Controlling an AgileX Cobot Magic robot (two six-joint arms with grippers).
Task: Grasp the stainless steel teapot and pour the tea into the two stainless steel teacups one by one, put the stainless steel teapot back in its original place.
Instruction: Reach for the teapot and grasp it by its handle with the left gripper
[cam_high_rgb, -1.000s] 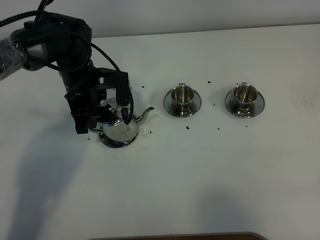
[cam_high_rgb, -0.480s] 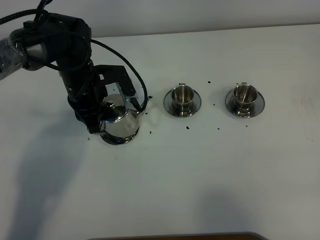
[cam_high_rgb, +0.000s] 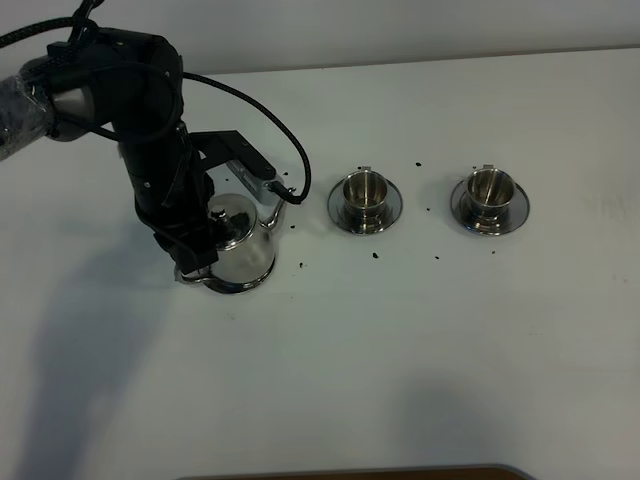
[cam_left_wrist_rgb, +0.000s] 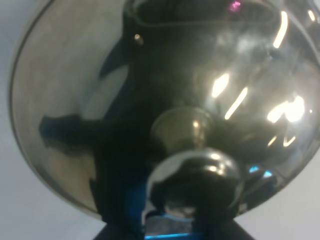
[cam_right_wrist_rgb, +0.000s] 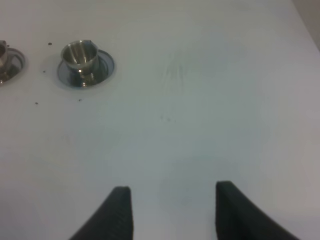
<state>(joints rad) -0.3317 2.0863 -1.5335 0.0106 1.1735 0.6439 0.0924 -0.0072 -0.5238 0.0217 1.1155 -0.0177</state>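
Overhead, left of centre: shiny stainless steel teapot (cam_high_rgb: 240, 248) w/ domed, knobbed lid. The left gripper (cam_high_rgb: 192, 258) has its jaws closed on the pot's loop handle. Two small steel teacups (cam_high_rgb: 365, 193) (cam_high_rgb: 488, 192) on round saucers stand centre and right. Right gripper (cam_right_wrist_rgb: 173, 189) hangs over white table (cam_high_rgb: 400, 350) w/ jaws apart.

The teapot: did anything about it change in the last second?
The left tool, shut on the handle of the teapot, twisted with its arm and turned the pot, so the spout swung from pointing at the teacups to pointing farther back. The pot seems still on its saucer; both teacups stayed put.
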